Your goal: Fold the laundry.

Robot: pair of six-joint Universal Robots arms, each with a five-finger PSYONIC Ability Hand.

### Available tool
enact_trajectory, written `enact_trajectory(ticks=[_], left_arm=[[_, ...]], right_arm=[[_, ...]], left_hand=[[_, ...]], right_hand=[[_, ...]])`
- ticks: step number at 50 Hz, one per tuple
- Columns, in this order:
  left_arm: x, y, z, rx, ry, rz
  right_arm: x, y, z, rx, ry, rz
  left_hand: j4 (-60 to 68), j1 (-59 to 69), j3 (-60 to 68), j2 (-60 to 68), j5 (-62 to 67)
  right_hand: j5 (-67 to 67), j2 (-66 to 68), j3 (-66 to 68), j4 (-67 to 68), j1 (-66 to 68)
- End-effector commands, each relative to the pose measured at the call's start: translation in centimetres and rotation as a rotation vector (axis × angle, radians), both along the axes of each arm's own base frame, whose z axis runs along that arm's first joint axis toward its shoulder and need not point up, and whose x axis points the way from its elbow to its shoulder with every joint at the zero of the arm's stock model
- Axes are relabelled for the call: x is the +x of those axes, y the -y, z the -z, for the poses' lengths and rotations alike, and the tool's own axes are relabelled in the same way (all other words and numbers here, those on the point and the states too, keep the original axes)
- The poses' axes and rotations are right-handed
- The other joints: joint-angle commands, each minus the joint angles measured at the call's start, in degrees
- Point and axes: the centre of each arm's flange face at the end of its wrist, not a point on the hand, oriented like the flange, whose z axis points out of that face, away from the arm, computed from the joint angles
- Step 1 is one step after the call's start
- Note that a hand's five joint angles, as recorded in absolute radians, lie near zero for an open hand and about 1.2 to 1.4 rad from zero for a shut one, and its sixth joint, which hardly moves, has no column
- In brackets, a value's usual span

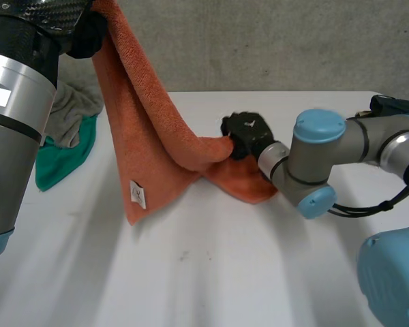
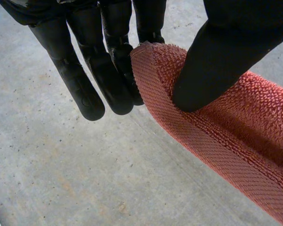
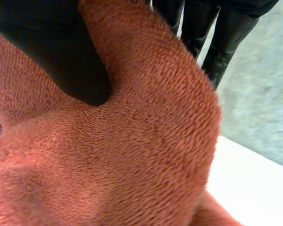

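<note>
An orange towel (image 1: 150,129) hangs from high at the left down to the white table (image 1: 211,272). A white label (image 1: 138,195) shows near its lower corner. My left hand (image 1: 87,34) holds it up by a hemmed edge. In the left wrist view the thumb (image 2: 217,61) presses the orange towel (image 2: 212,141) against the fingers (image 2: 108,80). My right hand (image 1: 249,134) grips the towel low by the table, at the far side. In the right wrist view its thumb (image 3: 61,56) and fingers (image 3: 221,42) pinch a thick fold of the towel (image 3: 132,155).
A pile of laundry lies at the table's left edge behind my left arm: a grey cloth (image 1: 71,112) on a green one (image 1: 65,160). A grey wall stands behind the table.
</note>
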Motion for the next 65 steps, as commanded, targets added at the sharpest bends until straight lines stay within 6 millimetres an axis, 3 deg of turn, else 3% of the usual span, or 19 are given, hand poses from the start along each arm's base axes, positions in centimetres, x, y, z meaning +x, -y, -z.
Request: enact_trajectory(ticks=[1,3,5,7,10,17,18,23,25,26,27,28,32,34,39,44,50,58,65], left_arm=[[0.0,0.6,0.1,-0.004,-0.001,-0.009],[-0.1,0.8,0.2,0.001,0.0,-0.008],[-0.4,1.4,0.9,0.018,0.013,-0.007],[-0.7,2.0,1.4,0.032,0.018,-0.009],[-1.2,3.1,2.6,0.064,0.035,-0.009],[-1.8,6.1,7.0,0.168,0.088,-0.029],[-1.8,6.5,7.5,0.181,0.093,-0.035],[-1.8,8.0,10.0,0.239,0.12,-0.051],[-1.8,8.1,10.1,0.242,0.122,-0.053],[-1.8,8.1,10.1,0.242,0.122,-0.053],[-1.7,8.2,10.2,0.245,0.123,-0.056],[-1.7,8.2,10.2,0.245,0.123,-0.056],[-1.8,7.9,10.4,0.252,0.127,-0.052],[-1.8,7.7,10.1,0.246,0.124,-0.05],[-1.6,6.6,7.9,0.197,0.103,-0.04],[-1.4,5.7,6.0,0.152,0.083,-0.035],[-1.2,4.5,4.3,0.11,0.064,-0.025],[-1.0,3.9,4.6,0.118,0.072,-0.021],[-0.9,3.6,4.4,0.111,0.07,-0.022]], right_arm=[[-4.3,2.1,-5.8,-0.139,-0.034,0.22],[-6.2,1.7,-8.6,-0.209,-0.096,0.281],[-7.6,1.0,-10.1,-0.25,-0.149,0.316],[-8.8,-1.0,-11.7,-0.3,-0.231,0.324],[-9.6,-3.0,-12.2,-0.327,-0.31,0.317],[-11.0,-9.2,-6.8,-0.172,-0.55,0.209],[-10.7,-11.1,-6.2,-0.136,-0.567,0.166],[-7.6,-16.7,-3.8,-0.043,-0.556,-0.003],[-6.7,-17.9,-3.0,-0.018,-0.546,-0.043],[-6.1,-18.5,-2.7,0.001,-0.532,-0.059],[-6.0,-18.3,-2.7,0.008,-0.523,-0.056],[-6.0,-18.0,-2.8,0.008,-0.511,-0.046],[-7.7,-13.9,-4.2,0.026,-0.444,0.078],[-9.5,-11.6,-5.1,0.049,-0.409,0.158],[-11.2,-9.9,-9.2,0.029,-0.336,0.188],[-12.0,-8.9,-10.7,0.066,-0.329,0.116],[-11.4,-7.5,-7.9,0.117,-0.45,0.014],[-10.7,-6.3,-3.8,0.034,-0.676,-0.075],[-10.3,-3.9,-0.9,-0.01,-0.738,-0.037]], left_hand=[[11.1,13.6,11.6,11.4,14.6],[11.1,13.6,11.6,11.4,14.6],[11.1,13.6,11.6,11.4,14.6],[11.1,13.6,11.6,11.4,14.6],[11.1,13.6,11.6,11.4,14.6],[11.1,13.6,11.6,11.4,14.6],[11.1,13.6,11.6,11.4,14.6],[11.1,13.6,11.6,11.4,14.6],[11.1,13.6,11.6,11.4,14.6],[11.1,13.6,11.6,11.4,14.6],[11.1,13.6,11.6,11.4,14.6],[11.1,13.6,11.6,11.4,14.6],[11.1,13.6,11.6,11.4,14.6],[11.1,13.6,11.6,11.4,14.6],[11.1,13.6,11.6,11.4,14.6],[11.1,13.6,11.6,11.4,14.6],[11.1,13.6,11.6,11.4,14.6],[11.1,13.6,11.6,11.4,14.6],[11.1,13.6,11.6,11.4,14.6]], right_hand=[[14.0,12.6,12.2,12.3,23.3],[14.0,12.6,12.2,12.3,23.3],[14.0,12.6,12.2,12.3,23.3],[14.0,12.6,12.2,12.3,23.3],[14.0,12.6,12.2,12.3,23.3],[14.0,12.6,12.2,12.3,23.3],[14.0,12.6,12.2,12.3,23.3],[14.0,12.6,12.2,12.3,23.3],[-9.8,-11.3,-11.6,-11.6,-0.5],[-41.1,-42.5,-42.9,-42.9,-31.8],[-53.8,-55.2,-55.5,-55.5,-44.4],[-56.0,-57.4,-57.8,-57.7,-46.7],[-56.0,-57.4,-57.8,-57.7,-46.7],[-56.0,-57.4,-57.8,-57.7,-46.7],[-56.0,-57.4,-57.8,-57.7,-46.7],[-56.0,-57.4,-57.8,-57.7,-46.7],[-56.0,-57.4,-57.8,-57.7,-46.7],[-56.0,-57.4,-57.8,-57.7,-46.7],[-56.0,-57.4,-57.8,-57.7,-46.7]])
